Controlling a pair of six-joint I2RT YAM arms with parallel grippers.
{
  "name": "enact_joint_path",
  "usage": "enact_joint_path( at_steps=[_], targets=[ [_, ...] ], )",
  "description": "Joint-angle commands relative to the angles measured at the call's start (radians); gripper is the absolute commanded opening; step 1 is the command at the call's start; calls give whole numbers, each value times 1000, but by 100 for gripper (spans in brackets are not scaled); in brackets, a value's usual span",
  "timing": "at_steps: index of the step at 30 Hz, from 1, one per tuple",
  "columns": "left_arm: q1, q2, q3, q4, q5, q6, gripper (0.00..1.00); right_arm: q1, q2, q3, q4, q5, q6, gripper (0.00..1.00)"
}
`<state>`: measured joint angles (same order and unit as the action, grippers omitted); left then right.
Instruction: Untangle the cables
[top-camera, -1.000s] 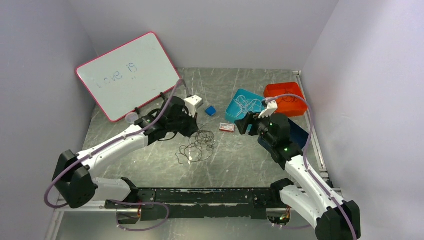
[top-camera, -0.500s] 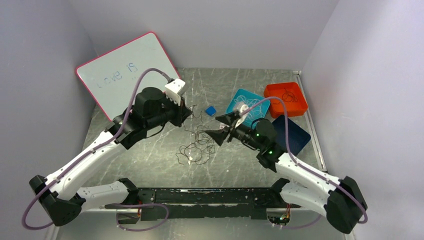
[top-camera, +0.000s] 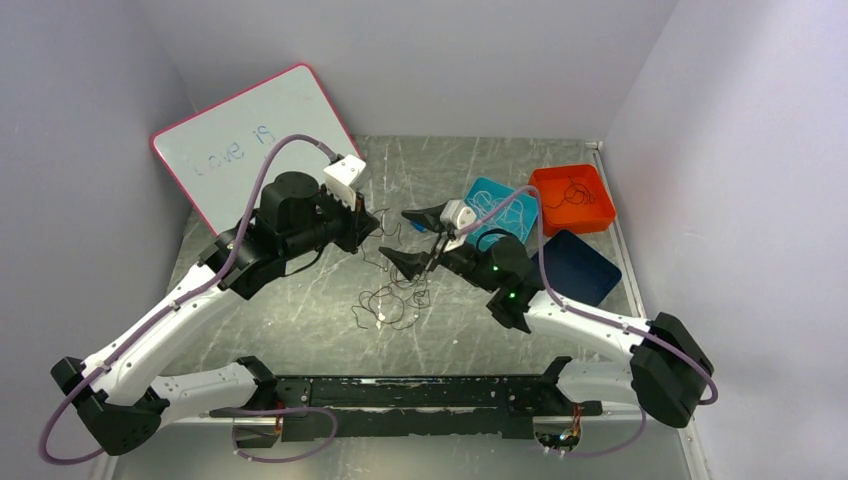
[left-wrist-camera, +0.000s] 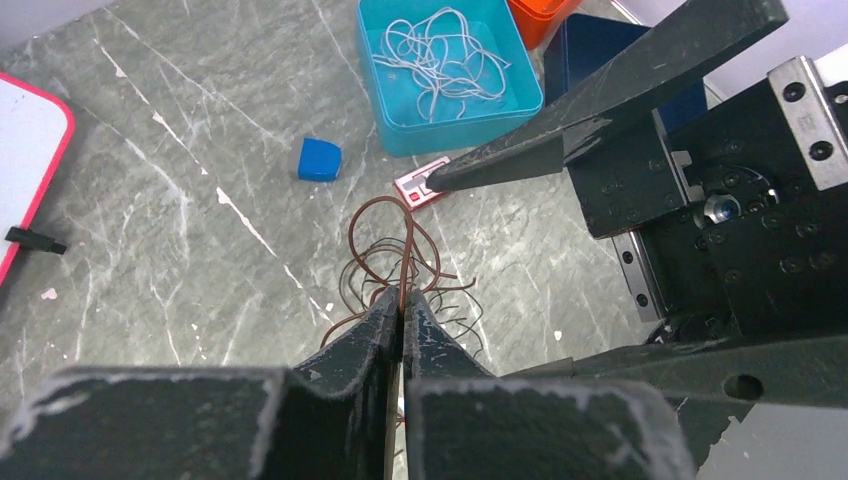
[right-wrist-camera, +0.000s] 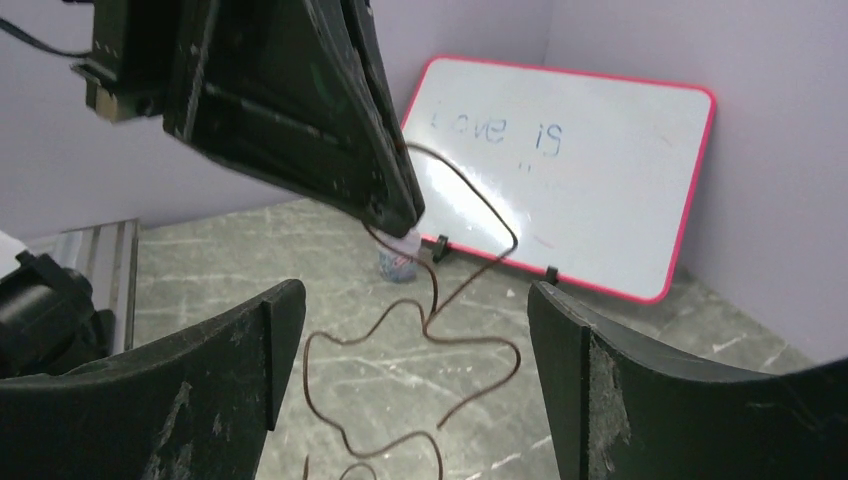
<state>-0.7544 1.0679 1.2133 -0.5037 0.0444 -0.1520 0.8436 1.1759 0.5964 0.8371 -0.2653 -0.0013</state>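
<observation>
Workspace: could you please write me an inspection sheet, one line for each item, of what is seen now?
Surface: grey marbled table top, nothing spilled seen.
Job's things: dark tangle at the table's centre; one brown strand held up from it; white wires in the teal tray; a dark wire in the orange tray.
Clutter: blue block, red-white card, dark blue tray.
Grippers: left gripper, fingers shut on the brown strand; right gripper, fingers open, the strand hanging ahead of them.
Cables: lilac hoses along both arms.
Surroundings: red-rimmed whiteboard leaning at the left; plain walls.
</observation>
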Motion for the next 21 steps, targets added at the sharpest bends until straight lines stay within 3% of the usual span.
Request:
enact_joint_path(
  at_steps=[1, 12, 17, 21],
  targets=[
    [-5, -13, 28, -7, 10, 15, 7, 33, 45, 62, 57, 38, -76, 85],
    [-4, -24, 38, 7, 63, 0, 7, 38, 196, 133, 105, 128, -42, 81],
    [-4, -30, 47, 15, 73, -11, 7, 37, 258, 156, 131, 136, 1, 67],
    [-6, -44, 63, 24, 83, -28, 7, 37, 289, 138, 192, 167, 60, 49]
  ],
)
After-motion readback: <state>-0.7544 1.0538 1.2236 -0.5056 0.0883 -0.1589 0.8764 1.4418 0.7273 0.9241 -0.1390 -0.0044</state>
